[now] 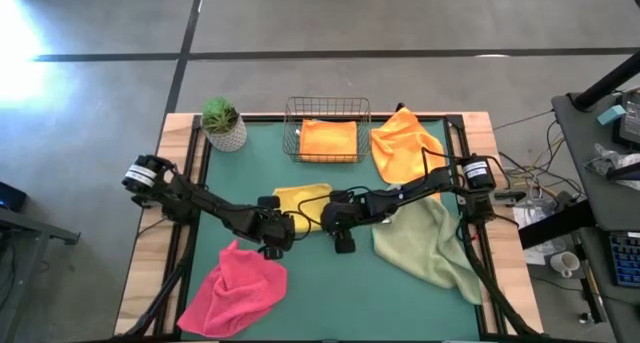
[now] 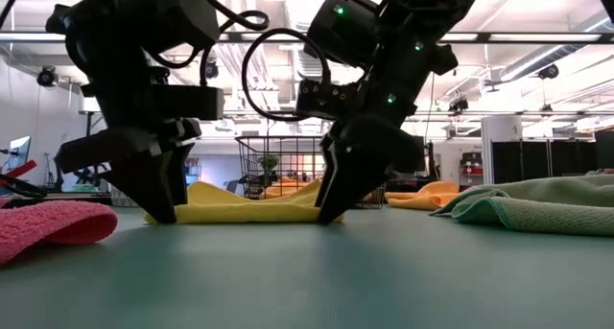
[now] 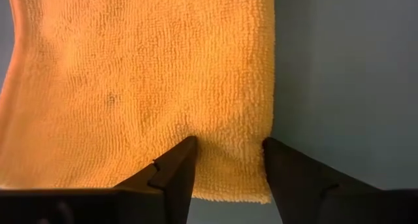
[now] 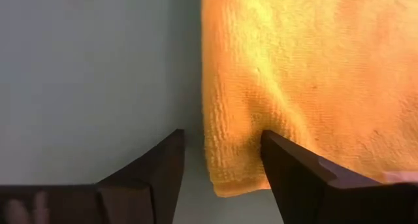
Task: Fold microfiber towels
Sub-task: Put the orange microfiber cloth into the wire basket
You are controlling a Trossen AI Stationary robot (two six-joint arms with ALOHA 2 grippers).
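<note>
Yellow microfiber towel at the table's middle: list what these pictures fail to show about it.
- Yellow microfiber towel: its near edge in the high view is covered by the left gripper and right gripper.
- Layer count: the low view shows only a thin edge.
- Full outline: both wrist views crop it.

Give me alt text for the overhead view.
Both tools, left and right, sit open at opposite edges of a yellow towel mid-table. Pink, sage green and orange towels lie around; another orange towel fills the wire basket.
</note>
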